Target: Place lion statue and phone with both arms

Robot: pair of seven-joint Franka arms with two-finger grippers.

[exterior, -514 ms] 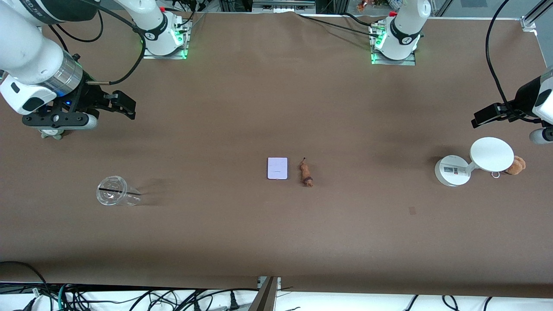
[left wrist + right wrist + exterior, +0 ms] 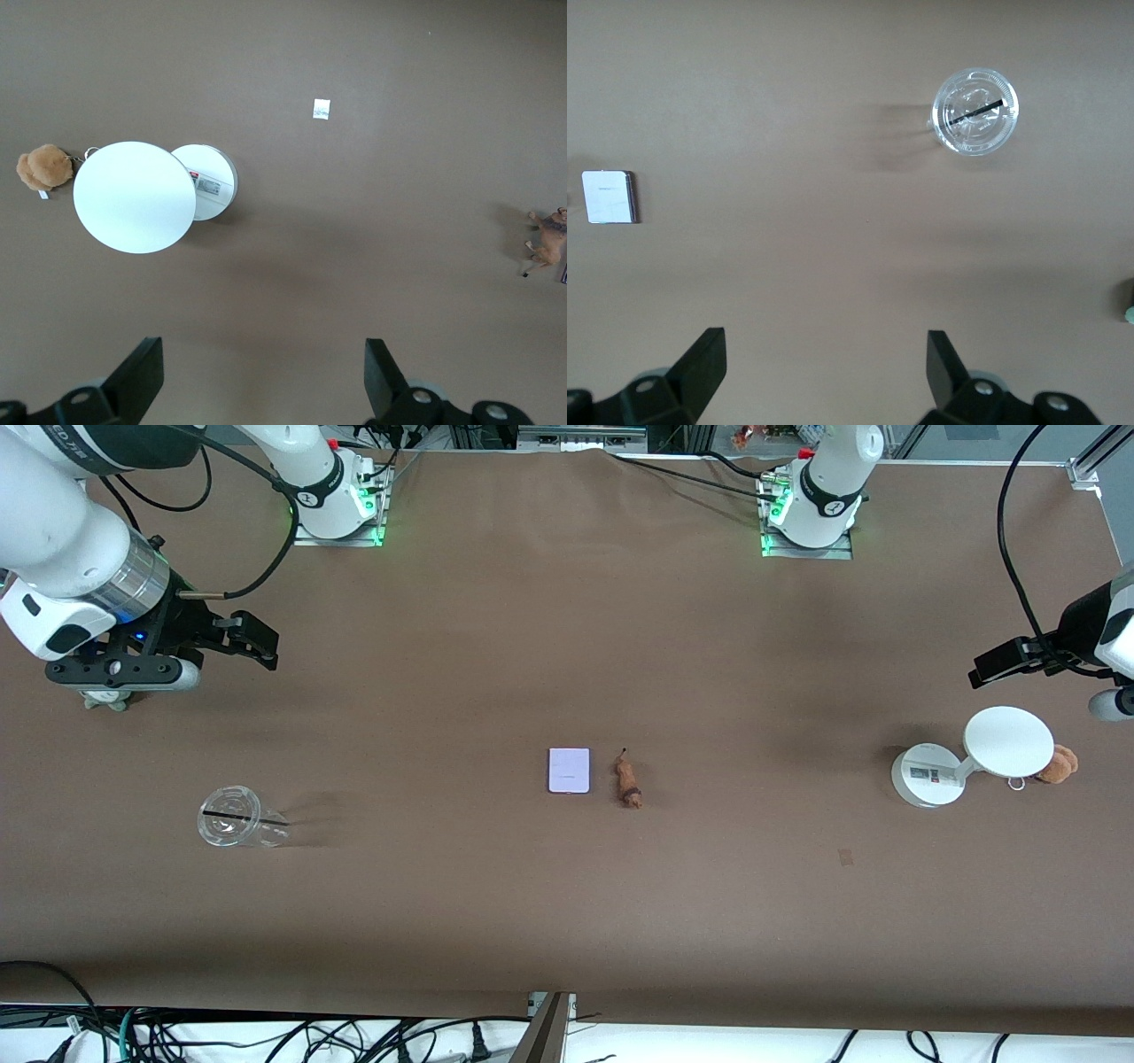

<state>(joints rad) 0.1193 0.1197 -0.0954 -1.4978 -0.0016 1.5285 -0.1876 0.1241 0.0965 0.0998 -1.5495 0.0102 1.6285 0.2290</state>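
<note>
Left gripper (image 2: 997, 662) barely shifted; both jaws wide, empty; phone (image 2: 569, 770) beside lion statue (image 2: 628, 780).

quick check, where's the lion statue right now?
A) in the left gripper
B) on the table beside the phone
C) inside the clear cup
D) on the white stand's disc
B: the lion statue lies on the table right beside the phone, at mid-table, on its left-arm side, with no gripper near it.
</note>
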